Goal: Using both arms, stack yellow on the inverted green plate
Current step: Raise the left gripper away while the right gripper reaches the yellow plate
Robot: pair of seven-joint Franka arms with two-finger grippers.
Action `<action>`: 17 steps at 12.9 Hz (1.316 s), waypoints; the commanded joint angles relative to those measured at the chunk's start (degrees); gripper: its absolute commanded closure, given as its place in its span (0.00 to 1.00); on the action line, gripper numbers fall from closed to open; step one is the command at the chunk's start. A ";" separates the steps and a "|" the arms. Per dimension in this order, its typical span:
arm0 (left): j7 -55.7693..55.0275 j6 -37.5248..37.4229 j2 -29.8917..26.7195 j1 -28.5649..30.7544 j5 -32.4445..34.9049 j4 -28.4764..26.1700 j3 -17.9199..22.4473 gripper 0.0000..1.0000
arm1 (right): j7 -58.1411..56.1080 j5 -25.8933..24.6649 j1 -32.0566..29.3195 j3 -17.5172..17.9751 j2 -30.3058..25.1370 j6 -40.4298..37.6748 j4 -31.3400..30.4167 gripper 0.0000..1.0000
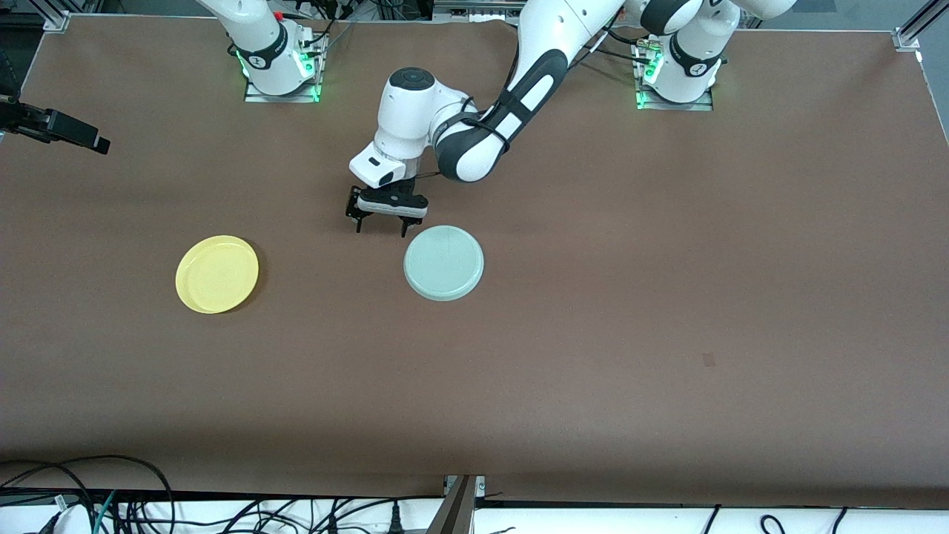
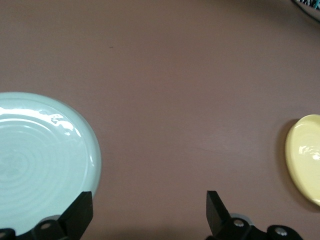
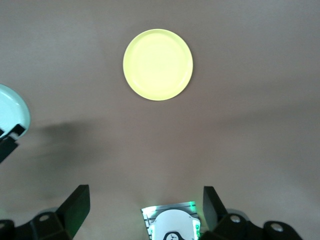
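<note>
The left wrist view's edge is cutting off the green plate [image 2: 42,165] and most of the yellow plate [image 2: 305,157]. The front view's top edge is cropping both arms' upper links, with the right gripper [image 3: 145,207] poking in at the left edge.

A bright yellow plate [image 1: 217,274] and a pale mint-green, faintly ringed plate [image 1: 443,262] on brown table [image 1: 593,334].

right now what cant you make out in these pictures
- Right gripper: at the front view's left edge; only its open fingertips show in its wrist view.
- Green plate: cut off by the frame edge in both wrist views.
- Yellow plate: cut by the left wrist view's edge.
- Left gripper: open, low beside the green plate.
</note>
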 commanded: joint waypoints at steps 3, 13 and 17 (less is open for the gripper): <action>-0.30 0.61 -2.48 0.39 -13.07 4.95 -0.16 0.00 | -0.02 -1.09 -0.25 0.01 0.37 -1.70 0.62 0.00; -0.74 9.49 -2.39 18.46 -22.57 10.94 -30.69 0.00 | -0.02 -3.54 -0.34 -2.97 3.97 1.72 0.36 0.00; -0.30 9.32 -2.39 34.19 -22.05 10.33 -49.60 0.00 | -3.53 -3.28 -0.34 -4.73 7.66 7.17 0.27 0.00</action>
